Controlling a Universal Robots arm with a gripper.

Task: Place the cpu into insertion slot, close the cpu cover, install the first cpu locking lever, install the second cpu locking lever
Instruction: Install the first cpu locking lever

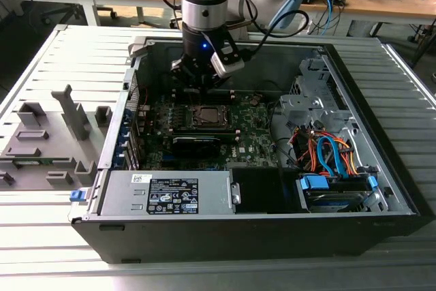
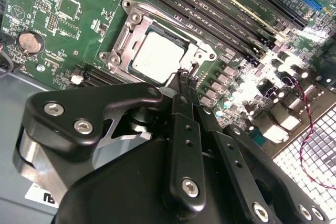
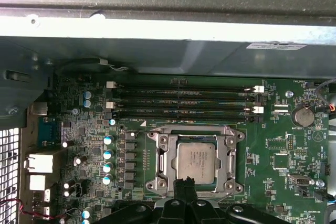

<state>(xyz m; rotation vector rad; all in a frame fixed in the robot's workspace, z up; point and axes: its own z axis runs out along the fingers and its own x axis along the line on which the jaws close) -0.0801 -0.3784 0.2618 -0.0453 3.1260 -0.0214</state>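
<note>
Looking through the first wrist view, we see the cpu (image 3: pixel 196 161) lying flat within the cpu cover (image 3: pixel 159 153) on the green board (image 3: pixel 278 140), jaws closed together at the cover's edge.

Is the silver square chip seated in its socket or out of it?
In: the flat silver-grey square chip lies level inside the square metal-rimmed black socket.

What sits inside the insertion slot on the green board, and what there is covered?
The cpu lies flat inside the insertion slot, its silver top showing. The slot's floor beneath it is covered, and the claw hides part of the slot's edge.
</note>
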